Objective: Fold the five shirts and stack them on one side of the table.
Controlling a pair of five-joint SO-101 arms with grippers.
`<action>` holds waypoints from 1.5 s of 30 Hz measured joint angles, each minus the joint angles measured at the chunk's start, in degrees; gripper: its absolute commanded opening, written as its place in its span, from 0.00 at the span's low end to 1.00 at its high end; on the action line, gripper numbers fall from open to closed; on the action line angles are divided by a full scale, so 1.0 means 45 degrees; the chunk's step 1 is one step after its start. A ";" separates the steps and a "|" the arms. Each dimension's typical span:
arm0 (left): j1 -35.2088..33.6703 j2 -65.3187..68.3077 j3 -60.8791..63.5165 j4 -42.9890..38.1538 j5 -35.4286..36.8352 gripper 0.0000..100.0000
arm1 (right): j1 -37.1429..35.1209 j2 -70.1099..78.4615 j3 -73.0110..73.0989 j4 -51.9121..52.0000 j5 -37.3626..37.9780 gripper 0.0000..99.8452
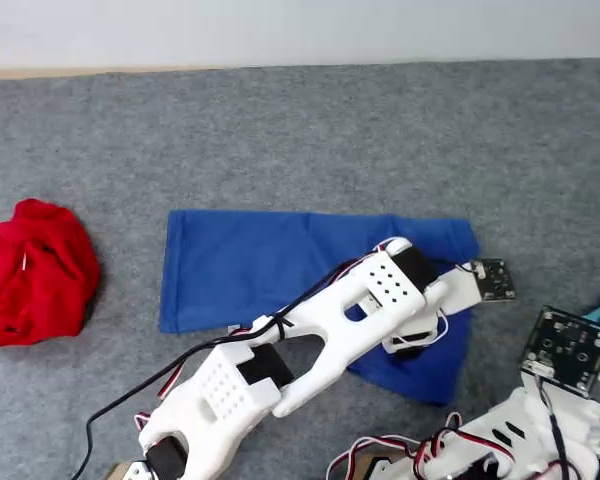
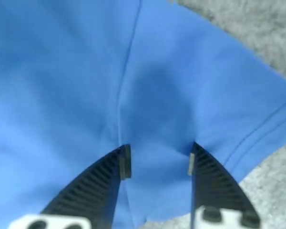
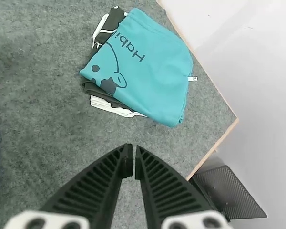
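Blue shirt point(image 1: 270, 265) lies spread smooth and roughly rectangular at mid-tabletop point(image 1: 300, 140) in the high view, with the left arm point(image 1: 360, 300) reaching across it. The same view shows a crumpled red shirt point(image 1: 35, 270) well apart, near the left edge. In the left wrist view, the left fingers point(image 2: 109, 176) stand open, tips on the blue fabric beside a seam and near the hem. In the right wrist view, the right fingers point(image 3: 109, 181) are closed on nothing above grey tabletop. A folded teal shirt point(image 3: 148, 67) tops a stack of dark and white garments near the tabletop corner.
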 measured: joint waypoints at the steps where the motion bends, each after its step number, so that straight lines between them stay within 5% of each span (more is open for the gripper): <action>1: 0.0000 0.0000 0.0000 0.0000 0.0000 0.20 | 0.0000 0.0000 0.0000 0.0000 0.0000 0.01; 34: -0.0801 0.0000 0.0391 0.1387 0.0000 0.14 | -0.1074 0.0000 0.0000 0.0000 0.0039 0.01; 45: -0.0645 0.0000 0.0313 -0.0586 -0.0039 0.14 | -0.1074 0.0000 0.0000 0.0000 0.0039 0.01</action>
